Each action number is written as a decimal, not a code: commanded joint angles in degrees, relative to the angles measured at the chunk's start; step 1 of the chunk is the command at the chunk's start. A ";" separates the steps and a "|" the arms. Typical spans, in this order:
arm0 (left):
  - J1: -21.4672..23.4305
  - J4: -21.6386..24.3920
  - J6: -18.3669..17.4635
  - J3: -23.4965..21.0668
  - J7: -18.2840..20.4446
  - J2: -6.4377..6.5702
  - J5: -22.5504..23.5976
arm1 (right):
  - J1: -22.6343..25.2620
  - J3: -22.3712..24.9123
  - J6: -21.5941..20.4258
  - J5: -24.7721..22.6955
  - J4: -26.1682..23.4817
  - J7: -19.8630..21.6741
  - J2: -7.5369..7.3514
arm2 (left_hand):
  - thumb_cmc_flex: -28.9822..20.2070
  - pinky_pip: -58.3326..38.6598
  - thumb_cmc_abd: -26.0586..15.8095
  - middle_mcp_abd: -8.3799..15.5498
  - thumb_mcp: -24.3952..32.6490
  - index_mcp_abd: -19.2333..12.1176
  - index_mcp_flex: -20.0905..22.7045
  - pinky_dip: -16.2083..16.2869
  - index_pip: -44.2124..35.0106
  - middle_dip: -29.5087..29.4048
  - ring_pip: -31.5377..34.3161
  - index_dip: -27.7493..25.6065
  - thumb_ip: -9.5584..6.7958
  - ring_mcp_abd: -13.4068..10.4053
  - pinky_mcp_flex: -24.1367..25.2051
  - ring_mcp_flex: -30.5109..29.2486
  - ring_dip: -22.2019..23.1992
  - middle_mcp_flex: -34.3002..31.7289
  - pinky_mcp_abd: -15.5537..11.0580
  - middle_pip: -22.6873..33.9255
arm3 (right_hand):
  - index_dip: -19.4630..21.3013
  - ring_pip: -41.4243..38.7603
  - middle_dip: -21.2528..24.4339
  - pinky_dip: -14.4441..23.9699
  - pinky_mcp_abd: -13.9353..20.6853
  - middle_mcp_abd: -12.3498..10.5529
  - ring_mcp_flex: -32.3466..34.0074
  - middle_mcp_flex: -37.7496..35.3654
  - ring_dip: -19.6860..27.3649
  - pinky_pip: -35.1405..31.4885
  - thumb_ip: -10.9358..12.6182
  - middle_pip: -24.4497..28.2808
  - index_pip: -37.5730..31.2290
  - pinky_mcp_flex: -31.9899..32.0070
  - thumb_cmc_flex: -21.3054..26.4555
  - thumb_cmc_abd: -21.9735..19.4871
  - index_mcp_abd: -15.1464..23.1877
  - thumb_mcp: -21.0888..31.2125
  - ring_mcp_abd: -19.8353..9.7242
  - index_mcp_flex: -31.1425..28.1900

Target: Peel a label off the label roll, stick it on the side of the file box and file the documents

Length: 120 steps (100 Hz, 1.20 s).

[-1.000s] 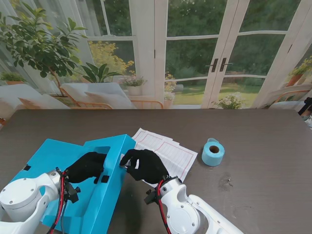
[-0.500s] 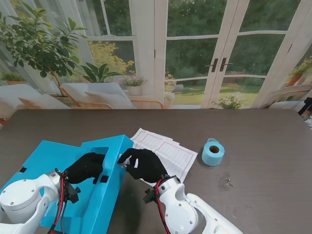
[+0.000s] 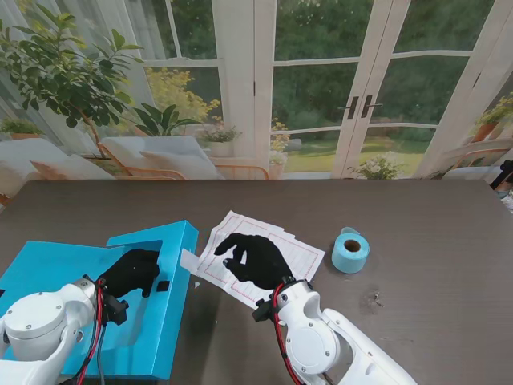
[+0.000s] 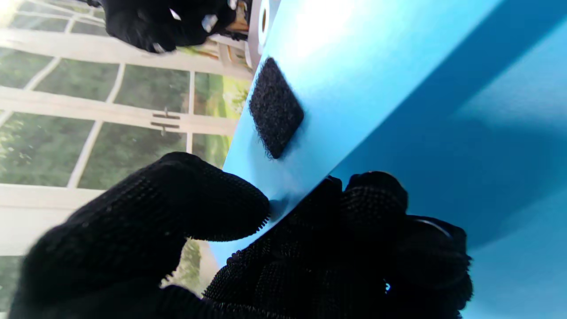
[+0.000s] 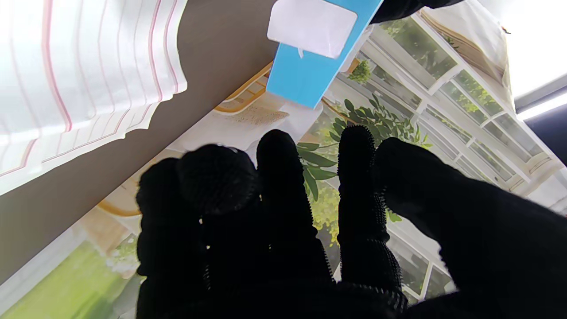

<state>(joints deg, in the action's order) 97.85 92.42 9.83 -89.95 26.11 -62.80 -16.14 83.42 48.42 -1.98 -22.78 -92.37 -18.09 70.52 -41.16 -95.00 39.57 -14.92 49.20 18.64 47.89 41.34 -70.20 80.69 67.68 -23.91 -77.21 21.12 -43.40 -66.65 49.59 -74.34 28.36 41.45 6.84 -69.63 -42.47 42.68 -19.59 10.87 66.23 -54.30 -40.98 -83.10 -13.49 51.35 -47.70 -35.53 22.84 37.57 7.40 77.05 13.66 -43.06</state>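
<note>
File box [image 3: 80,265] lies open, left hand [image 3: 132,273] gripping its flap.

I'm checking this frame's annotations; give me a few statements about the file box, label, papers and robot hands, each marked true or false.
1. The left robot hand grips the blue file box. True.
2. A white label sits on the box's side. True.
3. The right robot hand holds the label roll. False: it hovers open over the documents; the roll stands alone to their right.
4. The documents are inside the box. False: they lie on the table.
</note>
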 commanded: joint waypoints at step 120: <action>-11.03 -9.22 12.63 6.34 -4.41 -0.71 11.38 | 1.72 4.30 -0.02 2.52 0.41 3.06 -1.02 | -2.34 19.42 -5.41 -4.68 -2.83 5.88 -13.08 5.15 24.89 -16.88 -17.65 -2.87 -0.44 6.77 28.33 29.25 -3.00 28.00 -5.27 -9.92 | 1.19 1.08 1.50 0.77 0.56 0.21 1.74 -0.57 -0.02 -1.99 1.49 -0.79 0.81 3.87 -1.64 -1.88 -2.33 -0.49 3.08 1.29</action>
<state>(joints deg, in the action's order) 86.48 82.04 21.99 -83.20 20.48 -63.73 -4.87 84.65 52.82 -1.97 -20.32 -91.84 -15.76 69.40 -44.64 -76.98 36.12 -19.77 48.75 22.85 35.69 47.03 -48.22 70.90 52.62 -27.62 -74.53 26.10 -17.25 -39.49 48.20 -50.05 25.36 31.92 7.62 -69.15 -41.63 42.69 -19.65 10.87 66.23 -54.33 -40.91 -83.10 -13.47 51.30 -47.53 -35.53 22.71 36.86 5.06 76.78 13.82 -43.06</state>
